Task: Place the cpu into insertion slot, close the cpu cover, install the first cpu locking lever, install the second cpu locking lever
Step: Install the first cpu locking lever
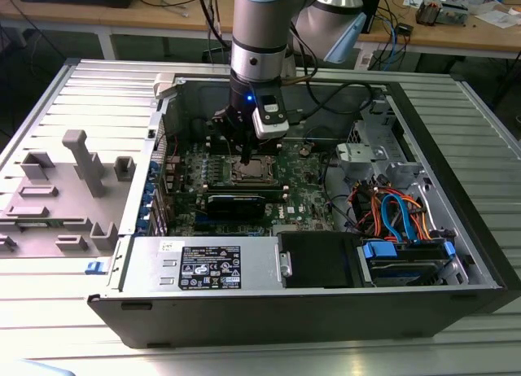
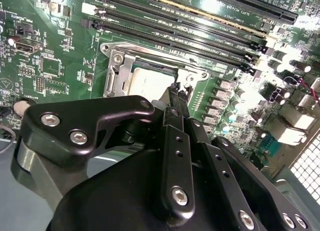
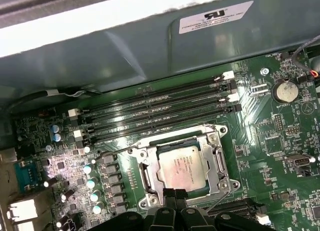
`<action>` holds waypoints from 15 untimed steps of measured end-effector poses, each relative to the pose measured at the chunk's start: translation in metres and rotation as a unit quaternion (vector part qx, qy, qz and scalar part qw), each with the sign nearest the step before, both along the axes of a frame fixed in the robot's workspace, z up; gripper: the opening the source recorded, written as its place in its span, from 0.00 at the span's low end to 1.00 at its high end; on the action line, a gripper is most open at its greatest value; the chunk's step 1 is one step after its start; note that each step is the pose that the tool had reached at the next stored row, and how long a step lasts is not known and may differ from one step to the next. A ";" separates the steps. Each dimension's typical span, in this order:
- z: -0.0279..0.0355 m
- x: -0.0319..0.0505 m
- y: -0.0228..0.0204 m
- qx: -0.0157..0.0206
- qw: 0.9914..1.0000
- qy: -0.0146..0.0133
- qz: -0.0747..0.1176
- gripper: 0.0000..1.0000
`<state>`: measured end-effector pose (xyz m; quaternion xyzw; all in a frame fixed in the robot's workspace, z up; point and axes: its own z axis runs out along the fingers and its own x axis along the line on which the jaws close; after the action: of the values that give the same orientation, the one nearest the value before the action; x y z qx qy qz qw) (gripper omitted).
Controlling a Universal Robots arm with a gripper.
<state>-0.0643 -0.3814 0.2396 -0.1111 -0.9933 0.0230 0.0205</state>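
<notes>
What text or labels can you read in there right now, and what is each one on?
White sticker on the case wall, first wrist view: a logo and lines of print, too small to read.
Large label on the power supply, exterior view: symbols and fine print, not legible.
cpu top: faint printed lines, not legible.
Motherboard markings beside the coin battery: too small to read.
Nothing can be quoted with confidence.

arm vertical, wrist pointing straight down; gripper [image 1: 244,158] low, fingers [image 3: 168,196] closed together, nothing held between them.
</notes>
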 end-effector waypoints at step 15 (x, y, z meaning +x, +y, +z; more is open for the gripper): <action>0.0000 0.0000 0.0000 0.000 0.999 0.000 0.046 0.11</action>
<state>-0.0643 -0.3814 0.2396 -0.0652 -0.9974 0.0236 0.0195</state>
